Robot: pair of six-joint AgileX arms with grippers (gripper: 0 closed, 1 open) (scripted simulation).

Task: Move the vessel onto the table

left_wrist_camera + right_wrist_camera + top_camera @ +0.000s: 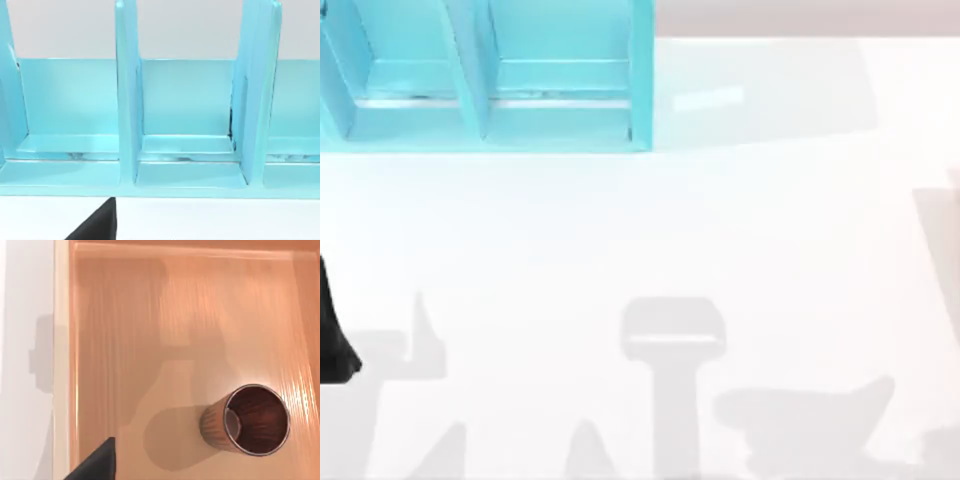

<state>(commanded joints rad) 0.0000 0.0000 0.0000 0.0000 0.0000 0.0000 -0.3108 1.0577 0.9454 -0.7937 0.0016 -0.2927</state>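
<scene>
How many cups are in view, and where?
1. The reddish-brown ribbed cup stands upright on the floor of an orange wooden tray, seen from the right wrist camera. Others could sit hidden in the turquoise shelf unit.

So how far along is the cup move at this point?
Nothing looks done yet. In the right wrist view the cup stands upright in a wooden tray, ungrasped, with a black gripper tip at the view's edge. In hand: the right arm looks down at it. Left: grasp, lift, set it on the white table. The left arm faces the turquoise shelf.
</scene>
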